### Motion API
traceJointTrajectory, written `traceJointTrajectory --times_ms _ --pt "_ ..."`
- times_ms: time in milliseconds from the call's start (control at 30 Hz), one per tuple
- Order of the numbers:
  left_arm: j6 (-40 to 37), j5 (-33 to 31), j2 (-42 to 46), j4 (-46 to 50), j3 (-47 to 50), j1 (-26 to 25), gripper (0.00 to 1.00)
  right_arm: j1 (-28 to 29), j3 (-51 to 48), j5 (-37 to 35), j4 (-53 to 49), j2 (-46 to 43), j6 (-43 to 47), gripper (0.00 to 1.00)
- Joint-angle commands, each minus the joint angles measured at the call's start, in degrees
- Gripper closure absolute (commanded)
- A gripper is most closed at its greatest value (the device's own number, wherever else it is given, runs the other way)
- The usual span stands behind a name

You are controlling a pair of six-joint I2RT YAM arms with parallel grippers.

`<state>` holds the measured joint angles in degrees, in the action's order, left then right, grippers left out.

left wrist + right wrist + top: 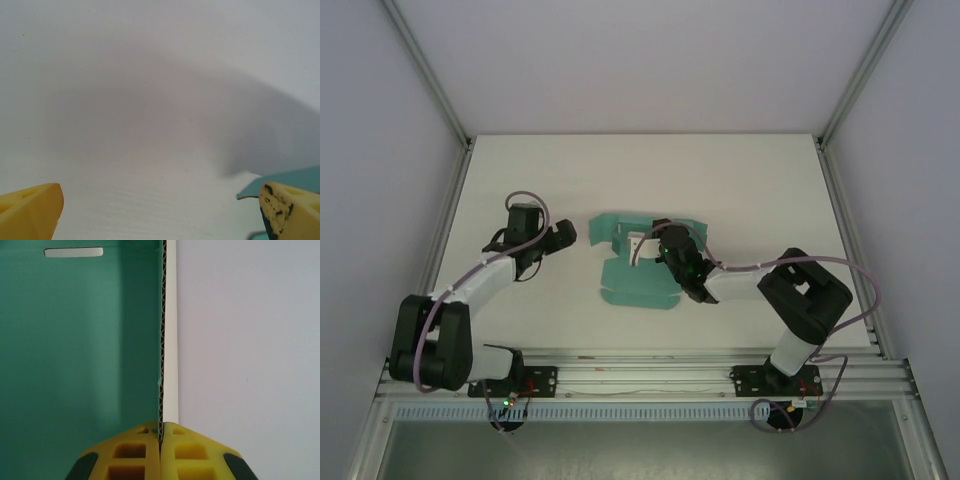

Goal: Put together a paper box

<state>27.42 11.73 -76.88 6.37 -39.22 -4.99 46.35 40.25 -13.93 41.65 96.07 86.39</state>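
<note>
The top external camera looks down from the near side onto the whole table. The left wrist camera sits low over it, facing past the left gripper. The right wrist camera looks along the right gripper, very close to the paper box. All views share that box.

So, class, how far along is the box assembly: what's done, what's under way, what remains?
Done: the paper box has its far flaps raised off the table. In hand: the right gripper is shut on one wall's edge. Remaining: the near panel lies flat, nothing is closed, and the left gripper stands open beside the box.
</note>
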Motion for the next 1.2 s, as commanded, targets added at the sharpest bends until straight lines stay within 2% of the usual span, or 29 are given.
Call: traceJointTrajectory --times_ms 0,200,367,600,733,933,1167 --pt "1.07 1.23 -3.76 -3.45 -2.92 1.30 0.00 0.44 -0.92 -0.35 0.82 -0.63 -0.65 1.00" --pt "-4.56 13.51 -12.28 -11.11 -6.70 1.14 0.02 0.37 -1.26 0.49 1.60 -1.10 -2.50 1.00" --pt "-6.42 20.75 -17.55 -19.54 -7.93 -0.59 0.07 0.44 -1.31 1.01 1.43 -1.83 -4.27 1.00" --pt "-10.92 25.43 -18.80 -25.29 -7.53 -5.42 0.20 0.49 -1.03 1.07 0.72 -2.21 -6.03 1.00" --pt "-13.20 25.76 -17.18 -28.29 -4.06 -7.96 0.23 0.50 -0.35 0.60 -0.25 -1.99 -6.58 1.00" --pt "-13.99 23.61 -17.29 -28.56 -2.64 -9.55 0.27 0.50 0.08 -0.04 -0.12 -1.63 -6.32 1.00" --pt "-15.03 21.50 -14.96 -33.80 2.84 -11.38 0.29 0.56 0.13 -1.54 -0.50 -1.49 -5.61 1.00"
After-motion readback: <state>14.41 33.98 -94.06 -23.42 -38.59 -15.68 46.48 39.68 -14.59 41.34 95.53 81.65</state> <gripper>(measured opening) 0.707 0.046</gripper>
